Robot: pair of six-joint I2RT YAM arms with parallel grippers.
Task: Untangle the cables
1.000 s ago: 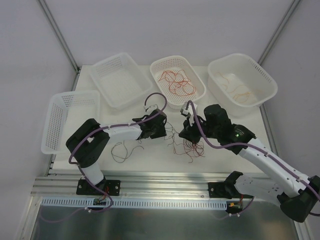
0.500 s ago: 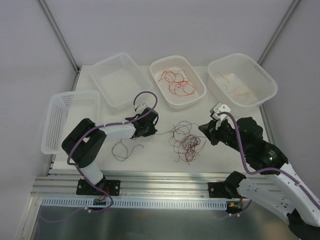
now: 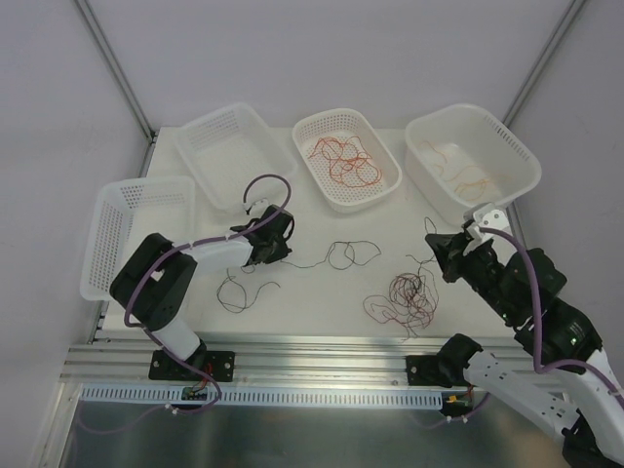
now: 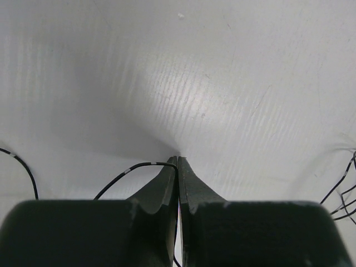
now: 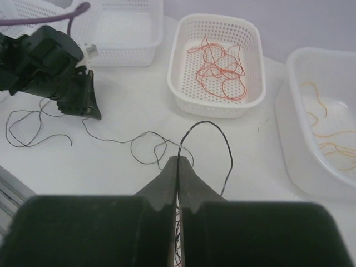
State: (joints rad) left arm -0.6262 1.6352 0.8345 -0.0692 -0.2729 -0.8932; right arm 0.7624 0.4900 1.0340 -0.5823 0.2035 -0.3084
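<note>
A thin black cable (image 3: 341, 255) runs across the table from my left gripper and ends in loops, short of the right gripper. My left gripper (image 3: 281, 255) is shut on it partway along; the black wire (image 4: 133, 166) curves out from its closed tips (image 4: 178, 159). My right gripper (image 3: 434, 246) is shut on another dark wire, which arcs up from its tips (image 5: 178, 158). A tangle of red and dark cables (image 3: 402, 294) lies below the right gripper. The rest of the first black cable (image 3: 239, 289) lies near the left arm.
Four white baskets ring the back: one at far left (image 3: 117, 244), one bare (image 3: 210, 132), a middle one (image 3: 388, 156) with red wires (image 3: 343, 161), and a right one (image 3: 517, 161) with orange wires (image 3: 468, 180). In the right wrist view the left gripper (image 5: 92, 111) shows.
The left gripper has shut on the black cable and drawn left. The right arm pulled back to the right, dragging the tangle with it.
</note>
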